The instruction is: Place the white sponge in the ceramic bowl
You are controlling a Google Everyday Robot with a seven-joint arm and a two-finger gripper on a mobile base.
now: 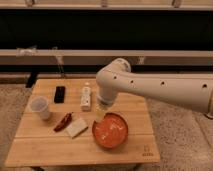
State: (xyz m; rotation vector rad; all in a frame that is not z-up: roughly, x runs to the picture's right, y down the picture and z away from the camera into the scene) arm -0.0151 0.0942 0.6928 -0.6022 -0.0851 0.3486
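Note:
The white sponge (76,127) lies flat on the wooden table (45,146), just left of the ceramic bowl (110,131). The bowl is orange-red and glossy and sits at the front middle of the table. My gripper (100,114) hangs from the white arm over the bowl's upper left rim, to the right of the sponge and a little above it. Nothing shows in the gripper.
A translucent plastic cup (39,107) stands at the left. A red chili-like item (63,121) lies beside the sponge. A black device (59,94) and a long white bottle (86,97) lie toward the back. Dark shelving runs behind the table.

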